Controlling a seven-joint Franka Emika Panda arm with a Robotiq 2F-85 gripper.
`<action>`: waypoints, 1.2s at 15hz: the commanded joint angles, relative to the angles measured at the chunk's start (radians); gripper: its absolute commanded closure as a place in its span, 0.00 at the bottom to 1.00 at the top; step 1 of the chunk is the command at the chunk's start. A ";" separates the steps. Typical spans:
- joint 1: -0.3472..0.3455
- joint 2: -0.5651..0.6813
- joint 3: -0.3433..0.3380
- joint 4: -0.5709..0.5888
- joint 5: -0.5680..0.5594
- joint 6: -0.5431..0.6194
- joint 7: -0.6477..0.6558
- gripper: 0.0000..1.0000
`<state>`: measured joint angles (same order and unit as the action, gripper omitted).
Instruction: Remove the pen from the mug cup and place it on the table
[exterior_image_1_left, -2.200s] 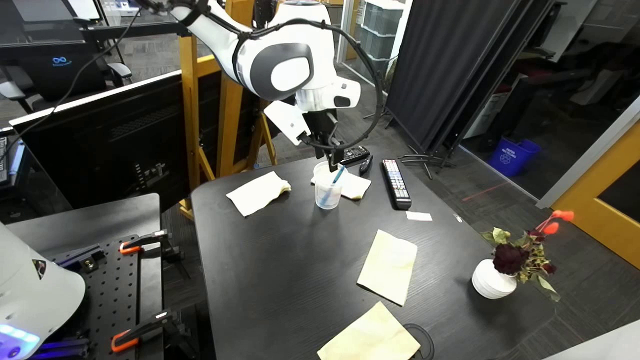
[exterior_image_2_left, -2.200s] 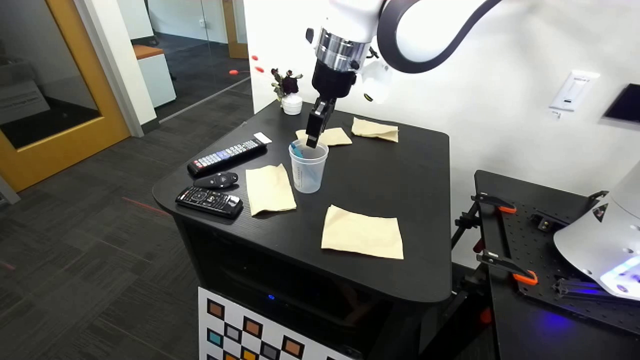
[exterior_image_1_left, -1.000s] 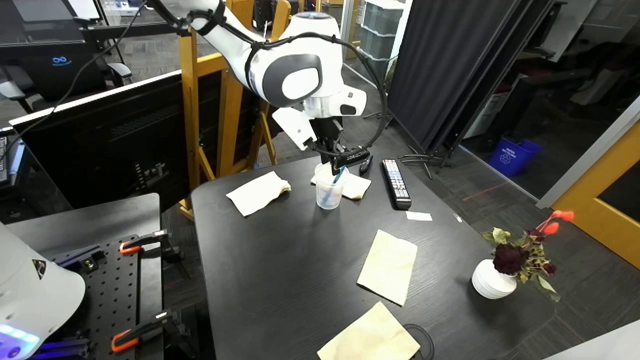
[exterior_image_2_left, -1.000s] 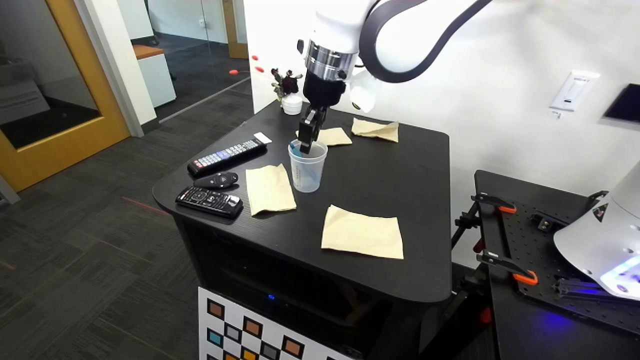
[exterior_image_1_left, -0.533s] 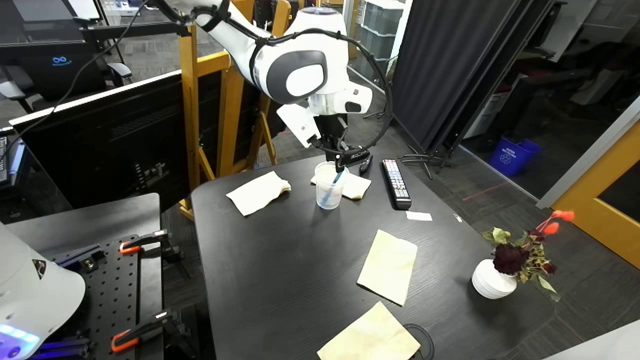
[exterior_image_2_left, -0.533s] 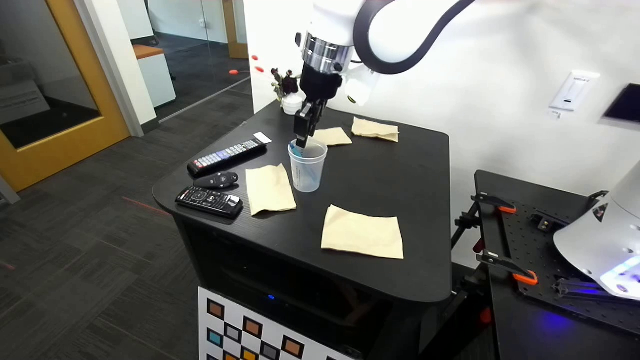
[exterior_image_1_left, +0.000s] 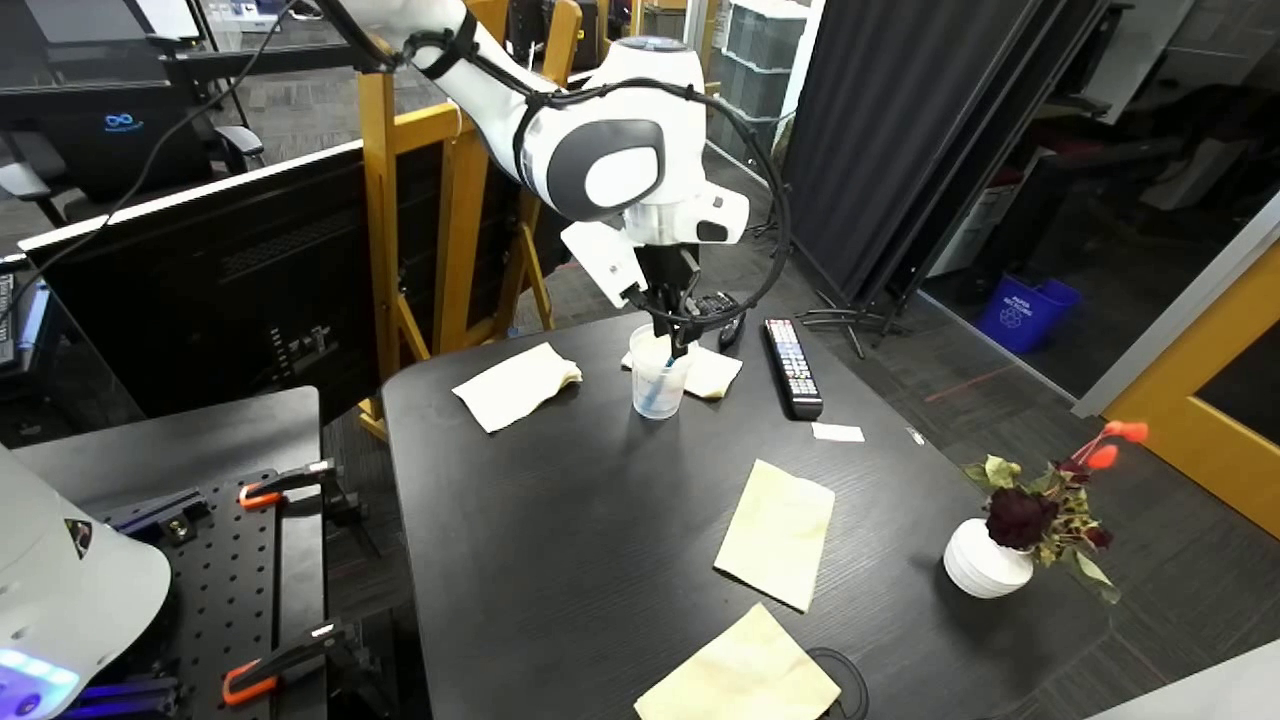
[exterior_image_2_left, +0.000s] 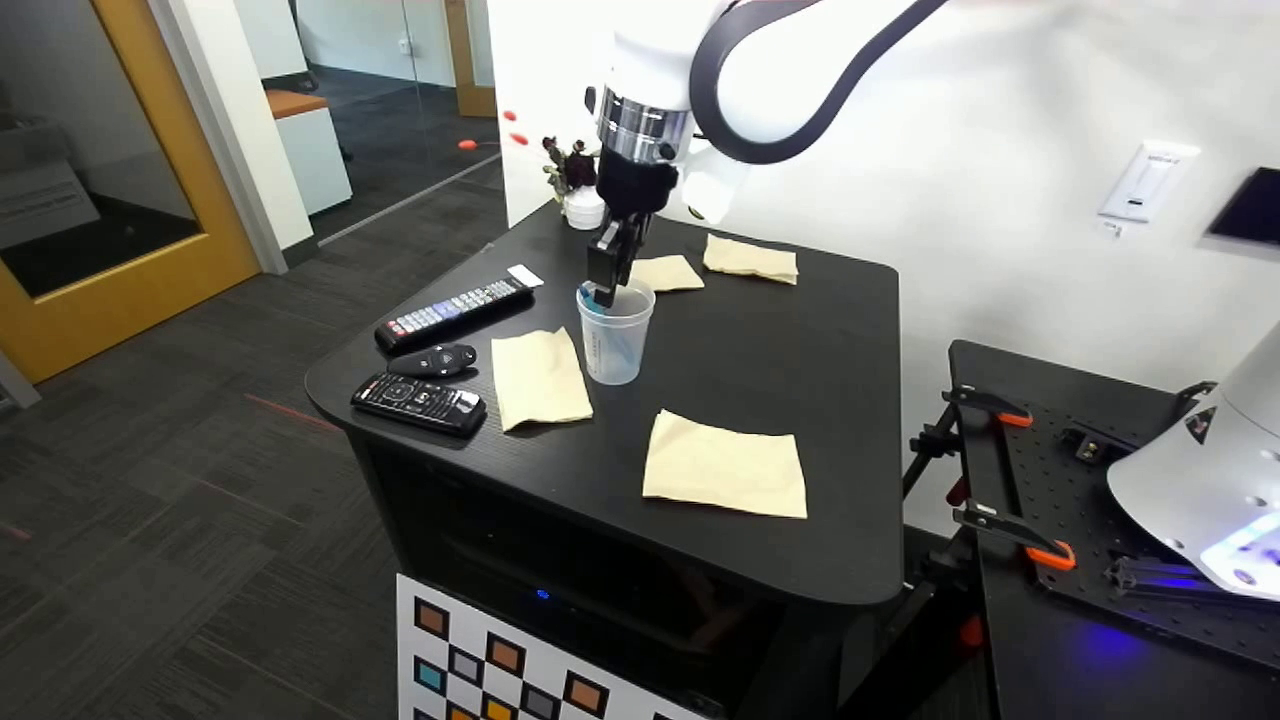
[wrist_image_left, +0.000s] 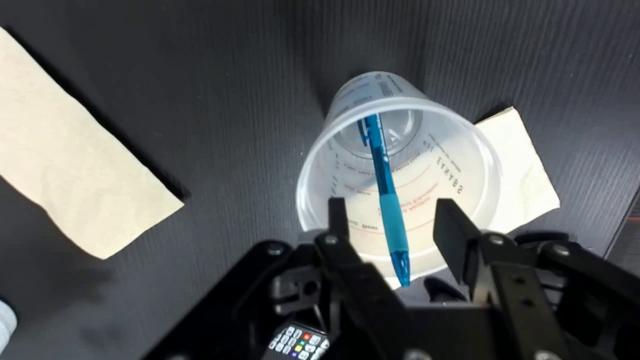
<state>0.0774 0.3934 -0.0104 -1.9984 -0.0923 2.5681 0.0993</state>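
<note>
Inside cup (wrist_image_left: 445, 160), pen (wrist_image_left: 393, 215), beyond table (exterior_image_1_left: 560, 520), "PAPER RECYCLING" bin (exterior_image_1_left: 1026, 316)

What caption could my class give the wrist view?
A blue pen leaning in a translucent cup, framed by the open gripper.

In an exterior view, the end effector (exterior_image_1_left: 673, 340) hangs over the cup (exterior_image_1_left: 646, 374), the pen (exterior_image_1_left: 659, 384) leaning inside.

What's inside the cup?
A pen, leaning, clip end down, tip past the rim. The cup shows part of its floor. In the wrist view, the hand and pen hide strips of inner wall.
</note>
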 joint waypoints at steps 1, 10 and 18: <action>-0.002 0.027 -0.002 0.038 0.008 -0.038 0.011 0.52; 0.001 0.076 -0.005 0.071 0.004 -0.017 0.011 0.55; 0.000 0.110 -0.001 0.107 0.007 -0.004 0.001 0.86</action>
<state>0.0762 0.4842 -0.0106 -1.9236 -0.0923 2.5690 0.0993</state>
